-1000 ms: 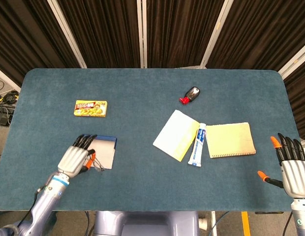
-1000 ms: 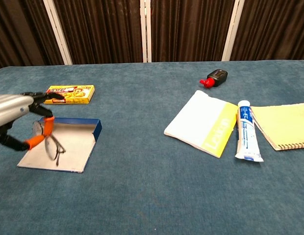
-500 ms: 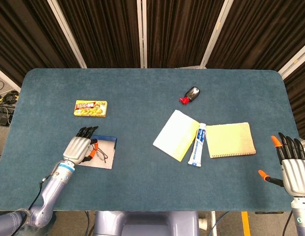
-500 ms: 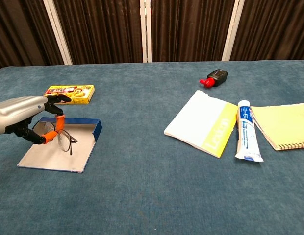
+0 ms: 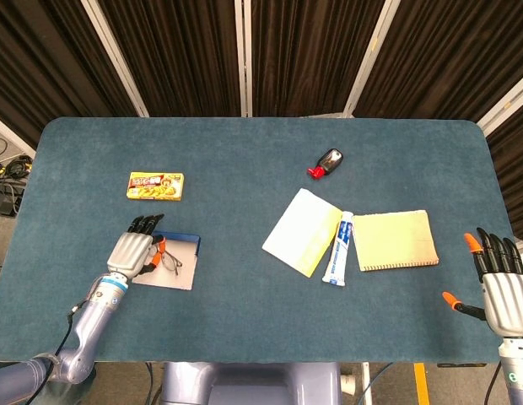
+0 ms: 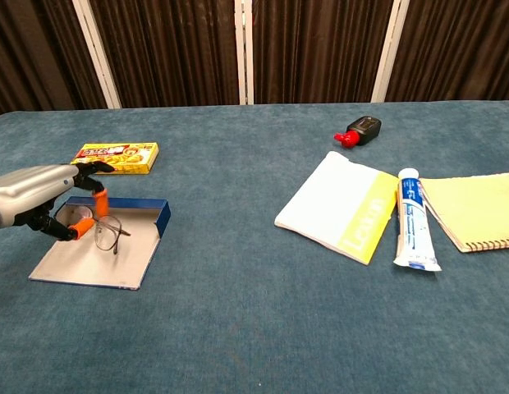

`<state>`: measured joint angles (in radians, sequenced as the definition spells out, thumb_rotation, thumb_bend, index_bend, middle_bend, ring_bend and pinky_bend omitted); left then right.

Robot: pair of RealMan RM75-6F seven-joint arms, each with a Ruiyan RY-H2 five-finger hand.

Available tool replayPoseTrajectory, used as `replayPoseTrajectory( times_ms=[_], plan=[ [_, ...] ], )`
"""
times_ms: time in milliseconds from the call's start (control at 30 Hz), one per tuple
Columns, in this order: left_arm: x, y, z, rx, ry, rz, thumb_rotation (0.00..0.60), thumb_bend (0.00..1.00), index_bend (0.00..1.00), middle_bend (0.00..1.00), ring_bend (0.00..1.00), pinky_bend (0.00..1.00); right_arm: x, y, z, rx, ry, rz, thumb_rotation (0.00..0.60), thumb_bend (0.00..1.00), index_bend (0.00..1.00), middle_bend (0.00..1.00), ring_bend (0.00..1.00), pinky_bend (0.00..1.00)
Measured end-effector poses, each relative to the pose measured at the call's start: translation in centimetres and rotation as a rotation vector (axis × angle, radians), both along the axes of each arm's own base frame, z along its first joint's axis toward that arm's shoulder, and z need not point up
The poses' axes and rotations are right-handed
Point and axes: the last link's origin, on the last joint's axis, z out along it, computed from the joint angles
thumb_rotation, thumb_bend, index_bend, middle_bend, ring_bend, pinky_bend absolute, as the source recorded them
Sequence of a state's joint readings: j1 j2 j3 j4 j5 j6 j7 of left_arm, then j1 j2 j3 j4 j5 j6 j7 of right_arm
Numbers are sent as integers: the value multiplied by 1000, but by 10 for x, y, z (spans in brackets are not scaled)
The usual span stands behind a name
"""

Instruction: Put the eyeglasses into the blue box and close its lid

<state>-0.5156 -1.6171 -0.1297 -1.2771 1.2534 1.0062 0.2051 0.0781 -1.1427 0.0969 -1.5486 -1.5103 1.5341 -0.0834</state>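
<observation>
Left hand lets go of glasses in open blue box, near left on table; lid flat, not yet closed; right hand idle at near right edge, fingers spread, empty.

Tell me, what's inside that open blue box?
The eyeglasses, being let go by the left hand, sit on the blue box's pale inside. The hand hides the box's left part.
</observation>
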Motion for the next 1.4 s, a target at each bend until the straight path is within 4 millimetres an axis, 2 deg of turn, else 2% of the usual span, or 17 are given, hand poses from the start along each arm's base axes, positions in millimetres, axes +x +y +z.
replayPoseTrajectory(
  times_ms=[100, 367, 733, 1133, 1400],
  plan=[
    [1, 0, 2, 22, -3, -16, 600, 287, 0, 0, 0, 0, 0, 0, 0, 0, -2, -1, 600, 0, 0, 0, 0, 0],
    [1, -2, 9, 45, 3, -56, 600, 226, 0, 0, 0, 0, 0, 0, 0, 2, -5, 1, 600, 0, 0, 0, 0, 0],
    [-1, 10, 5, -5, 91, -52, 600, 226, 0, 0, 0, 0, -2, -1, 1, -2, -6, -9, 600, 0, 0, 0, 0, 0],
    [16, 33, -10, 14, 96, -62, 600, 228, 0, 0, 0, 0, -4, -3, 3, -8, -11, -18, 600, 0, 0, 0, 0, 0],
    [18, 45, -16, 19, 113, -47, 600, 230, 0, 0, 0, 0, -5, -4, 3, -10, -15, -21, 600, 0, 0, 0, 0, 0]
  ],
)
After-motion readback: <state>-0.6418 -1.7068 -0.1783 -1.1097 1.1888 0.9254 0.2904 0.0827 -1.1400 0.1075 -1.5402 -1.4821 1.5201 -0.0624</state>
